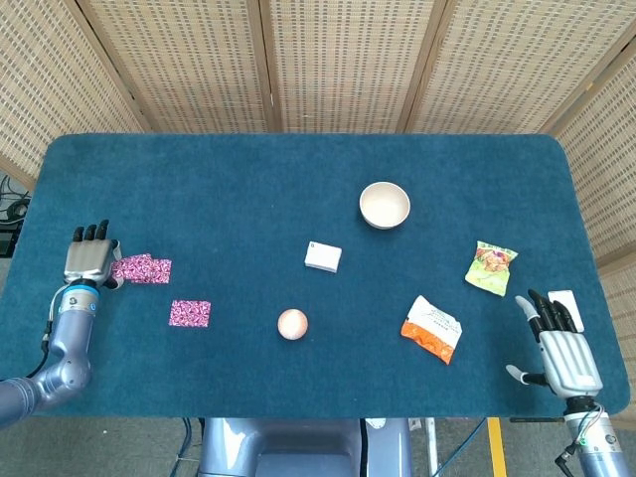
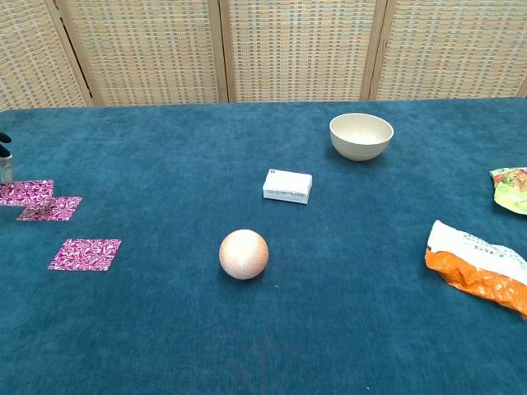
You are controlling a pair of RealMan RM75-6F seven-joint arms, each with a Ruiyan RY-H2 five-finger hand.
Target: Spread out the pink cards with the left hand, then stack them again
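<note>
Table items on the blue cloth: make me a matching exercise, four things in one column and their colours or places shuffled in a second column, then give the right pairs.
Column one:
1. bowl
2. ball
3. lone pink card
4. orange packet

Column two:
A. between the ball and the right hand
B. cream, on the far side of the white box
C. patterned magenta, lying apart from the two overlapping cards by the left hand
D. peach-coloured, on the near side of the white box

Pairs: 1-B, 2-D, 3-C, 4-A
</note>
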